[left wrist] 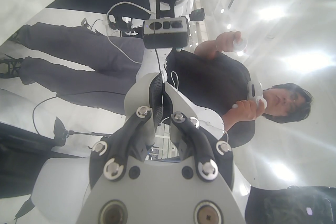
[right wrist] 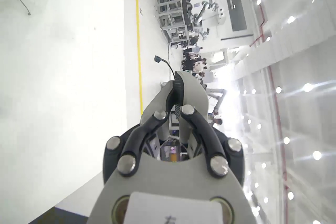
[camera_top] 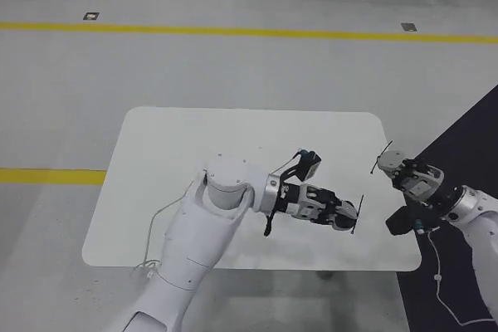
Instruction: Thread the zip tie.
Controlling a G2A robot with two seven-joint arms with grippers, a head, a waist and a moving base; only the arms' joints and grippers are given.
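Right gripper [right wrist: 176, 78], clenched on the zip tie [right wrist: 158, 59], hangs near the table's [camera_top: 191, 133] right edge, tie head poking past its tip. Left gripper [left wrist: 160, 80], clenched, holds a second tie [camera_top: 357, 214] toward the front edge

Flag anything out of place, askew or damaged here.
Nothing stands out. The left end effector is shut on one zip tie, the right end effector on a second zip tie, held apart above the table.

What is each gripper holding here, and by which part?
The right gripper pinches a zip tie near its middle. The left gripper seems to pinch a second tie near its middle.
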